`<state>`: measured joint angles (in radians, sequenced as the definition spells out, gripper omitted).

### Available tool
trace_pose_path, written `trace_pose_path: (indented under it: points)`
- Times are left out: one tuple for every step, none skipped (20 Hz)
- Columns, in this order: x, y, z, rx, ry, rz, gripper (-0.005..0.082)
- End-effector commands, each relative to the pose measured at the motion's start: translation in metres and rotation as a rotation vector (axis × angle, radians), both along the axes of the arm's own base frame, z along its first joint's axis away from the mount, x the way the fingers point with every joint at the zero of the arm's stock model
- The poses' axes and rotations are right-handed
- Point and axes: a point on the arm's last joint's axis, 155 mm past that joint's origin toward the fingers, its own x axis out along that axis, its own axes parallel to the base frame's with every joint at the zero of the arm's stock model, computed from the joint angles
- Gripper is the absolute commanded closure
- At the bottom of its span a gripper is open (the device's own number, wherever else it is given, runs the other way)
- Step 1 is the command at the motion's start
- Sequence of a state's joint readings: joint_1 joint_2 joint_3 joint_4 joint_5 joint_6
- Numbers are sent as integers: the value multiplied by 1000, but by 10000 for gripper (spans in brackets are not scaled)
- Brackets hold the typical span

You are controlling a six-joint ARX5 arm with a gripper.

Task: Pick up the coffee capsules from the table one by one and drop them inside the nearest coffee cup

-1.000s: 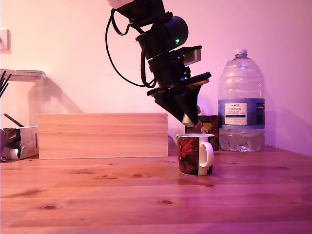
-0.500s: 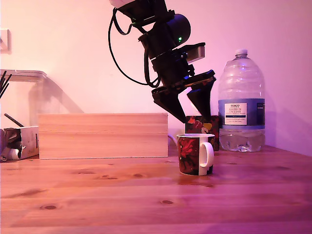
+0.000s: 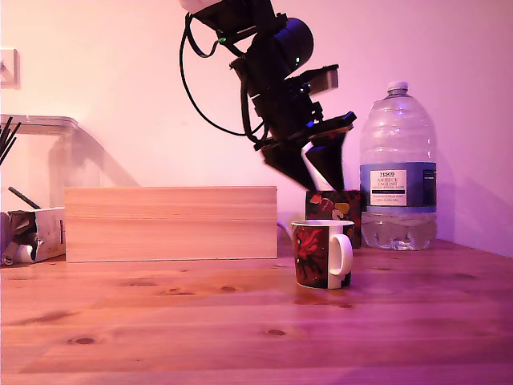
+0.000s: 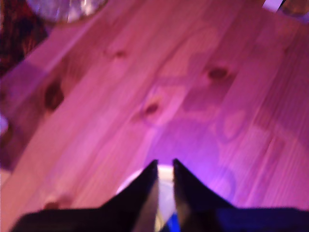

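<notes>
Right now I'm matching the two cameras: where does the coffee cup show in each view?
Exterior view: the coffee cup stands on the table, right of centre, below the hand.
Wrist view: only a pale blurred curve behind the fingertips, perhaps its rim.
Shared landmark: the knotted tabletop.

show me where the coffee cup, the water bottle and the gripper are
coffee cup [image 3: 311,255]: exterior view, on its floral side wall.
water bottle [image 3: 397,188]: exterior view, on its label.
gripper [image 3: 321,186]: exterior view, between the fingertips.
</notes>
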<state>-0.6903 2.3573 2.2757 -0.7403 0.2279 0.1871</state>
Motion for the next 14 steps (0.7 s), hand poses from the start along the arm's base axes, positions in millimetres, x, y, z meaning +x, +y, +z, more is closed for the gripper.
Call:
trace_pose_path:
  points:
    - [1,0,24,-37,-39,-6,767]
    - [1,1,34,-55,-49,-10,767]
    - [1,0,42,-74,-64,-15,767]
    - [0,-2,51,-99,-83,-22,768]
    - [-1,-2,58,-120,-105,-23,768]
    - [-4,0,68,-141,-133,-24,768]
    - [-6,2,74,-164,-157,-23,768]
    - [-9,6,81,-192,-183,-16,770]
    - [-13,14,87,-213,-211,-12,780]
    - [-17,24,91,-235,-229,3,784]
    - [-22,34,97,-263,-251,18,784]
    - [-26,44,101,-287,-272,32,784]
    - [-32,58,104,-312,-287,54,784]
    - [-38,71,105,-322,-302,67,784]
